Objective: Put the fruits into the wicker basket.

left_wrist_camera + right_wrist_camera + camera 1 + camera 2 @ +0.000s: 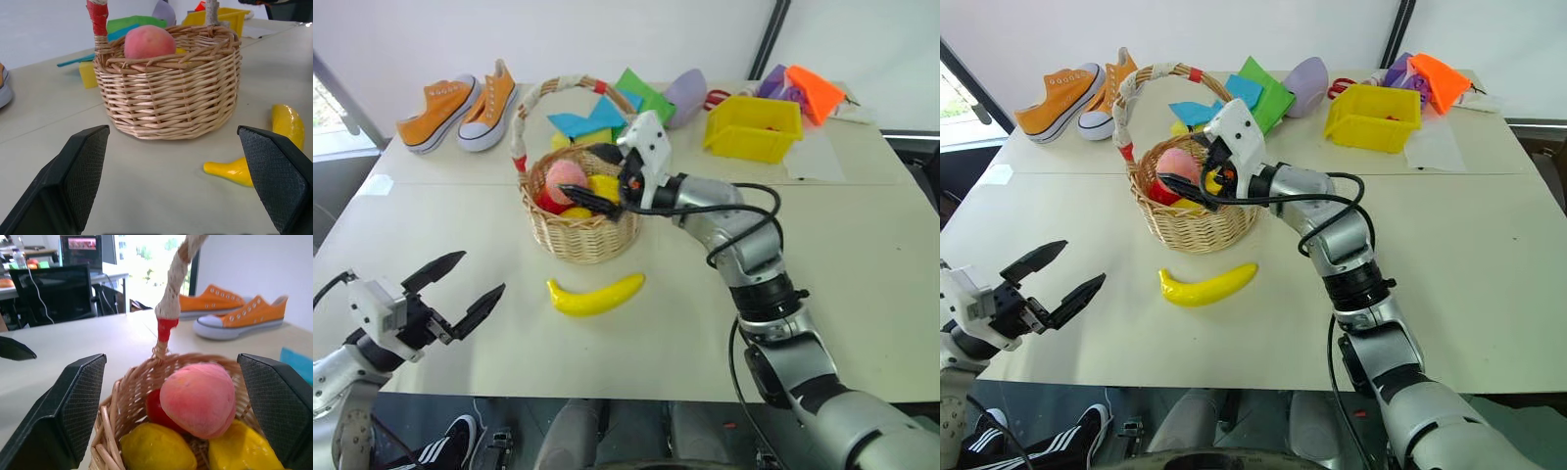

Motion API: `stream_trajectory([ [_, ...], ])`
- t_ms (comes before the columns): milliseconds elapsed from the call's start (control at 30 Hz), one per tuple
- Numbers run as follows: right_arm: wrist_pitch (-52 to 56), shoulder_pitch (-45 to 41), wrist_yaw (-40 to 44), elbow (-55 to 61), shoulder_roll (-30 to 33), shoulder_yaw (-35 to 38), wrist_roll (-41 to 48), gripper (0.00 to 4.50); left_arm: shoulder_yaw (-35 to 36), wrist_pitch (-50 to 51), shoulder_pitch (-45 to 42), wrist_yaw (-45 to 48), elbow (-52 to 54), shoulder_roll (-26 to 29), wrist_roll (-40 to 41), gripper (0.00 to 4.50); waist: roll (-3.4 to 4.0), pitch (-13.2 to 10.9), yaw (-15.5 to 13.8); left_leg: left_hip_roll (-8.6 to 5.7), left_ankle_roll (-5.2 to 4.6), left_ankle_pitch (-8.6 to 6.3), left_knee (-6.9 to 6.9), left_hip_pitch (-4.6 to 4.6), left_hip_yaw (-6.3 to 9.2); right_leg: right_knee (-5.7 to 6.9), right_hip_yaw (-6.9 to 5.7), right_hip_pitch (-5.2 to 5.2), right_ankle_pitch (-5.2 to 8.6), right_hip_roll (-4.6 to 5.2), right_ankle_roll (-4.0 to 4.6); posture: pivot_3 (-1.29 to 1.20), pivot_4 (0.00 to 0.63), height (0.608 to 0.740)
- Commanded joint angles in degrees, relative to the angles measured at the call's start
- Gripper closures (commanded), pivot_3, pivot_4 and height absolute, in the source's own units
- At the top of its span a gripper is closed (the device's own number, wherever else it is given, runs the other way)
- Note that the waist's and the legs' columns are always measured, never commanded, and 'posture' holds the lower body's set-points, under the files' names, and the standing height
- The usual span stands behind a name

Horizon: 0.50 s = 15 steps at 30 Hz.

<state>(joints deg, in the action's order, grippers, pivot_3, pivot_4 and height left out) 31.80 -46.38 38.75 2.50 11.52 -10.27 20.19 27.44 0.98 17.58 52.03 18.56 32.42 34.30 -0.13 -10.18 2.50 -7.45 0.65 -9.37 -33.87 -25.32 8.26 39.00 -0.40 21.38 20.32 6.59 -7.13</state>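
- The left pincer (453, 285) hovers low over the near desk (862, 294) edge, released, fingers spread wide with nothing between them.
- The banana (595, 295) lies flat on the desk just beyond and to the inner side of that pincer, in front of the basket (579, 235). Its long axis runs across the desk, at a slant but roughly along the left pincer's reach, ends curling up toward the basket.
- My judgement: the left pincer is the nearer one to the banana, with bare desk between them and nothing in the way.
- The right pincer (603, 179) is over the basket's open top, released, fingers apart on either side of the peach (198, 399), not gripping it.
- The peach sits inside the basket on top of other yellow and red toy fruit, so that fruit looks done; the banana is what remains.
- The basket handle (533, 108) arches over the basket beside the right pincer; any drop from above has to clear it.
- Farther off: orange sneakers (460, 108), coloured paper shapes (607, 108), a yellow bin (752, 127).
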Motion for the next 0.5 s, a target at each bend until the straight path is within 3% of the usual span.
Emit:
stream_trajectory([
  [33,0.1,3.0,5.3,8.0,4.6,4.8,5.4,0.04,-2.2,0.6,-0.1,1.7,2.7,1.5,0.1,0.0,-0.01,0.0,-0.2,0.0,-0.01,-0.01,0.0,0.0,-0.01,0.0,0.01,0.0,0.0,0.01,0.0,0.0,0.15,0.74],
  [133,1.6,7.7,9.1,12.8,10.3,7.2,8.5,0.04,-4.4,2.2,-0.4,3.0,4.6,2.7,0.8,0.0,-0.02,0.0,-0.4,-0.01,-0.07,-0.04,-0.02,-0.01,-0.09,-0.04,0.05,-0.01,0.0,0.05,0.0,0.0,0.15,0.74],
  [267,-1.5,20.0,19.2,15.8,23.6,14.8,10.9,0.04,-12.1,4.0,-5.7,3.0,6.6,2.8,-1.3,0.0,-0.05,0.0,-1.8,0.01,-0.13,-0.08,-0.05,0.0,-0.14,-0.07,0.07,-0.02,0.01,0.06,0.0,0.0,0.15,0.74],
  [500,-10.6,40.2,25.7,21.0,33.4,22.9,8.8,0.04,-22.6,3.5,-13.1,3.2,2.8,3.7,-10.3,0.0,-0.04,0.0,-1.7,0.16,-0.27,-0.16,-0.06,-0.02,-0.5,-0.13,0.23,-0.19,0.0,0.02,-0.01,0.0,0.15,0.74],
])
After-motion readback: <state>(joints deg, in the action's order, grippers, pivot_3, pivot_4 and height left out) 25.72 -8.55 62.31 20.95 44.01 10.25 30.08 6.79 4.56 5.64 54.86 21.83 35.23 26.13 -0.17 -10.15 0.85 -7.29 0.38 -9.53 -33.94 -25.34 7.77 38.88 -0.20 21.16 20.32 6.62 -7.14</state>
